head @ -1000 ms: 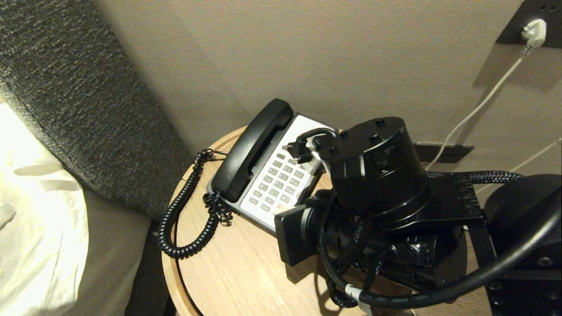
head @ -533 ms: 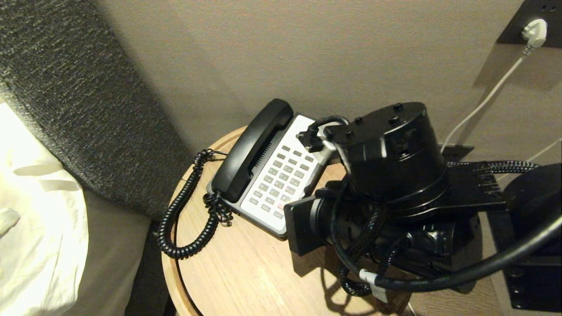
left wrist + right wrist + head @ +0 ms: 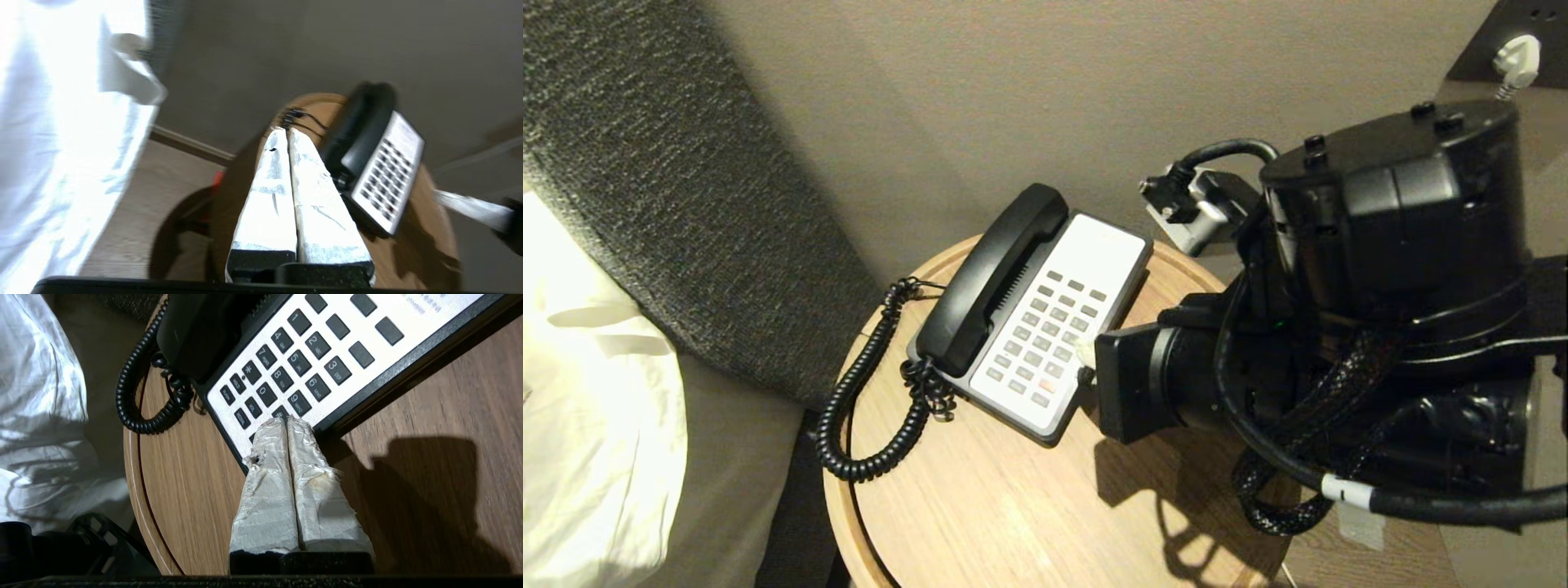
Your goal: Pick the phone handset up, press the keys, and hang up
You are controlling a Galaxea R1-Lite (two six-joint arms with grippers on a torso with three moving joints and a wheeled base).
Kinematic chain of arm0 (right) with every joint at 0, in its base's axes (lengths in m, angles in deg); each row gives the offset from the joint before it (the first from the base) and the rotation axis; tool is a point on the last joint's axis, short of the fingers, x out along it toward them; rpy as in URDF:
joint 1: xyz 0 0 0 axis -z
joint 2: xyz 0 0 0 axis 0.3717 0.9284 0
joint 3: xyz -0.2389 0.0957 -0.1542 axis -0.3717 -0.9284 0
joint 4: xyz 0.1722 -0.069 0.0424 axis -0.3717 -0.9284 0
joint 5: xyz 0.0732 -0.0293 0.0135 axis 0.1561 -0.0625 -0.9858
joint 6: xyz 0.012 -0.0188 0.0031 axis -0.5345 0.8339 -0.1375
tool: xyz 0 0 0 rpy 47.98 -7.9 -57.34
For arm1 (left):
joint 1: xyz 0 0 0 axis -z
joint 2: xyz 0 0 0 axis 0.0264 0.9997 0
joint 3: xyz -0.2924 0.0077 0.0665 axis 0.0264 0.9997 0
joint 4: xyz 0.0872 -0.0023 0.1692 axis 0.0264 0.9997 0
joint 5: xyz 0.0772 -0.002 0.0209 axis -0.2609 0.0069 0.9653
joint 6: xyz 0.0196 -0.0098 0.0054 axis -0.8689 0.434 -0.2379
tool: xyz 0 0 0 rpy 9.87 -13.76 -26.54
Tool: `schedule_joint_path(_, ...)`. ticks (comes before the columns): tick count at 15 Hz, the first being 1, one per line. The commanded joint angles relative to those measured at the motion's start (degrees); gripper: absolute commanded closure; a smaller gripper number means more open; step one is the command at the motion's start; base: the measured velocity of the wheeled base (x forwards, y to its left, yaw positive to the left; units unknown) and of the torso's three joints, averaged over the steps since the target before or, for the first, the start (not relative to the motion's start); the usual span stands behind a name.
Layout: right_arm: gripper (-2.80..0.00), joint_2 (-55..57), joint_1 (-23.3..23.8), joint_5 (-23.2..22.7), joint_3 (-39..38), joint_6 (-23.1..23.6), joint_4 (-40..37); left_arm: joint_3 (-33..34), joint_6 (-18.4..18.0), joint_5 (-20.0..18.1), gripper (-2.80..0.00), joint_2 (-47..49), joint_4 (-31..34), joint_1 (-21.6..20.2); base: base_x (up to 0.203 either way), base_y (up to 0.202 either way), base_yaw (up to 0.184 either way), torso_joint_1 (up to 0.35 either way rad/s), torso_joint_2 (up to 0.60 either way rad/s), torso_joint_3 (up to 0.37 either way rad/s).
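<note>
The phone handset (image 3: 991,282) is lying in its cradle on the left side of the phone base (image 3: 1086,253), w/ its coiled cord (image 3: 858,392) looping off the near end, over the round wooden table (image 3: 980,506) and past its left edge. The base is sitting toward the back of the table, near the beige wall (image 3: 1013,90).

The right gripper (image 3: 287,421) is reaching in from the right in the head view, most of it hidden behind its own bulky black wrist. Its tape-wrapped fingers (image 3: 265,473) are pressed together, nothing between them. In the right wrist view the tips are sitting over the near corner of the keypad (image 3: 302,355), by the # and 9 keys; whether they're actually touching a key or just hovering above, prob. can't be told from this angle. The arm is casting a dark shadow on the tabletop beside the base.

The left gripper (image 3: 288,131) isn't showing in the head view. Its wrist view is looking down on the table from above, w/ the phone off to one side and white bedding (image 3: 61,134) on the other. Its taped fingers (image 3: 322,220) are likewise closed against each other and holding nothing, well apart from the handset.

A white plug (image 3: 1515,57) is sitting in a dark wall outlet at upper right.
</note>
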Motion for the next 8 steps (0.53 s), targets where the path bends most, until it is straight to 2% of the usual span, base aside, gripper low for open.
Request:
schedule_joint_path(1,0.0,-1.5,0.0,0.1,-0.1,0.0,-0.4,-0.1,-0.5,1.0,0.0,-2.1,2.0,-4.2,0.0,0.0,0.0,0.0,0.0,0.0)
schedule_joint_path(6,0.0,-4.7,0.0,0.3,-1.8,0.0,0.1,0.5,-1.3,0.9,0.0,-17.6,20.1,-15.7,0.0,0.0,0.0,0.0,0.0,0.0)
schedule_joint_path(8,0.0,-4.7,0.0,0.3,-1.1,0.1,0.1,3.3,-1.9,2.0,0.0,-21.5,24.4,-17.4,0.0,0.0,0.0,0.0,0.0,0.0)
